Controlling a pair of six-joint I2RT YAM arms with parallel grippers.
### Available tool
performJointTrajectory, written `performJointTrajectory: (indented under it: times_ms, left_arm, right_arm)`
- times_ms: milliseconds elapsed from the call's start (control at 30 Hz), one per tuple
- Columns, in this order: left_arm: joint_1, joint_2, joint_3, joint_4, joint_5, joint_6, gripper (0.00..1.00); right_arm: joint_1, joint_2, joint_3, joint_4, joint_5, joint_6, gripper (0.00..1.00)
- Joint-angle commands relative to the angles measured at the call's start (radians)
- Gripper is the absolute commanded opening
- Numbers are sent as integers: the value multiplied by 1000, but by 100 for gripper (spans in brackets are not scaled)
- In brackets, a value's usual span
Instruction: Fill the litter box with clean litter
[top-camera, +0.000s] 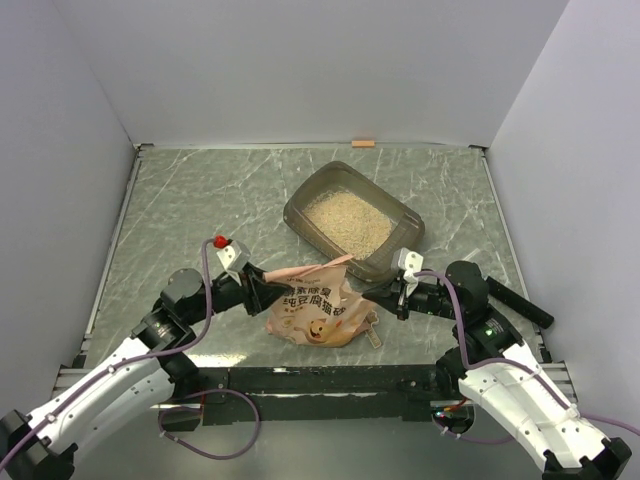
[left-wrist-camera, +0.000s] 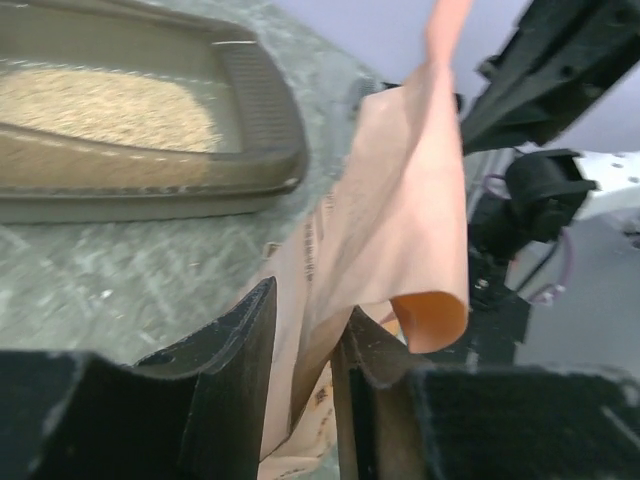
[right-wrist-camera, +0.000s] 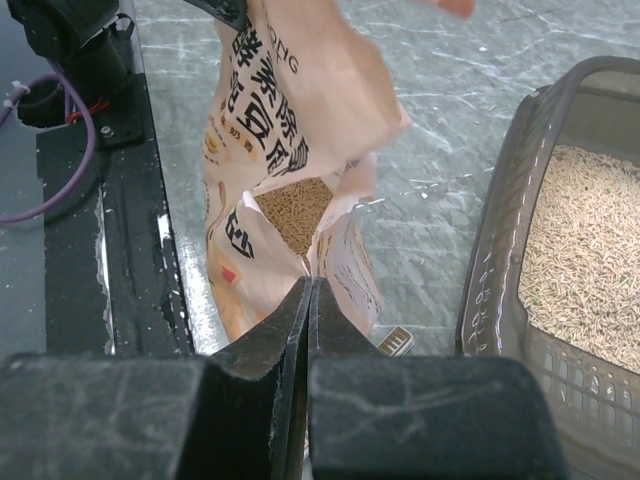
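The litter box (top-camera: 407, 226), a dark translucent tray, sits right of centre and holds a bed of pale clean litter (top-camera: 346, 222). The crinkled orange-pink bag (top-camera: 315, 308) lies in front of it, its mouth open toward the box. My left gripper (top-camera: 262, 290) is closing on the bag's left top flap (left-wrist-camera: 400, 220), which runs between its fingers (left-wrist-camera: 250, 330). My right gripper (top-camera: 385, 293) is shut on the bag's right mouth edge (right-wrist-camera: 345, 250). Litter (right-wrist-camera: 295, 210) shows inside the open bag. The box wall (right-wrist-camera: 500, 260) is just behind the right gripper.
A small tan strip (top-camera: 363, 143) lies at the far wall. A small striped tan piece (top-camera: 373, 336) lies on the marbled table beside the bag's right corner, also in the right wrist view (right-wrist-camera: 395, 342). White walls surround the table.
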Motion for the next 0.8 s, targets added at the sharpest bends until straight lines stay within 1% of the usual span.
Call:
performJointTrajectory:
  times_ms: [0, 33, 67, 100, 133, 233, 300, 333, 400, 433, 467, 533, 600, 633, 700, 767]
  left_arm:
    - [-23, -16, 46, -109, -137, 33, 29]
    - [-36, -16, 45, -106, -137, 33, 27]
    - [-40, -16, 37, -102, -133, 33, 23]
    - [-43, -13, 33, -94, -125, 33, 10]
    - [-52, -11, 31, -91, -113, 30, 2]
    - [-69, -14, 20, -91, -108, 21, 1]
    - [-71, -48, 7, -91, -113, 5, 1]
    - [-71, -65, 2, -93, -119, 2, 1]
    - [-74, -105, -6, -102, -149, -2, 1]
    - [-74, -141, -7, -106, -157, -4, 1]
    - [-74, -157, -3, -123, -175, -4, 1]
    - [-76, -186, 3, -143, -192, -7, 1]
    - [-76, -200, 10, -171, -200, -12, 1]
    - [-77, -203, 14, -180, -205, -12, 1]
    - [-77, -209, 16, -185, -208, -16, 1]
    - [-77, -212, 10, -185, -212, -19, 1]
  right_arm:
    - [3, -28, 28, 34, 42, 12, 0]
    - [1, -30, 26, 34, 45, 15, 0]
    - [3, -33, 23, 32, 50, 21, 0]
    - [1, -33, 25, 28, 56, 23, 0]
    - [1, -31, 26, 20, 61, 24, 0]
    - [1, -30, 31, 2, 75, 35, 0]
    - [0, -42, 23, 11, 85, 58, 0]
    - [1, -50, 19, 15, 99, 65, 10]
    - [1, -77, -3, 34, 124, 99, 24]
    - [1, -85, -10, 54, 148, 110, 37]
    - [1, -96, -23, 63, 154, 128, 44]
    - [3, -99, -32, 81, 160, 138, 53]
    - [1, -91, -44, 101, 153, 142, 57]
    - [1, -84, -47, 110, 150, 142, 63]
    - [1, -65, -57, 144, 130, 145, 68]
    - [3, -53, -76, 195, 96, 150, 69]
